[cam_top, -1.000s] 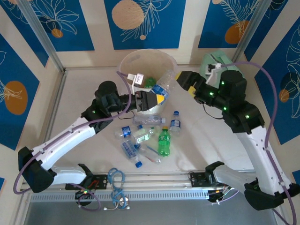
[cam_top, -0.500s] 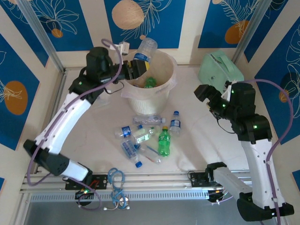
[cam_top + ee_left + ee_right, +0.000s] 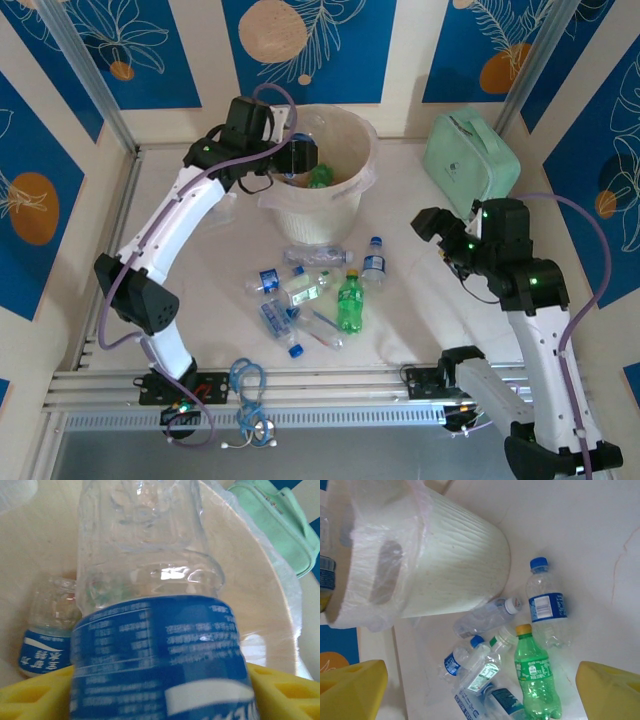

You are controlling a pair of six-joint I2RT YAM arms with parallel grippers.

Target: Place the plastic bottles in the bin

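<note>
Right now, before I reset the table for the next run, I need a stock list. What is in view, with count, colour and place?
bin: one, white with a clear liner, far middle of the table
held bottle: one, clear with a blue label, over the bin
bottles in the bin: at least two, one green, one blue-labelled
green bottle: one, on the table in front of the bin
clear bottles: about six, mostly blue-labelled, clustered around the green bottle
case: one, mint green, far right
cables: one blue bundle, near edge
left arm: white, reaching to the bin, the held bottle between its jaws
right arm: white, right side, jaws open and empty
</note>
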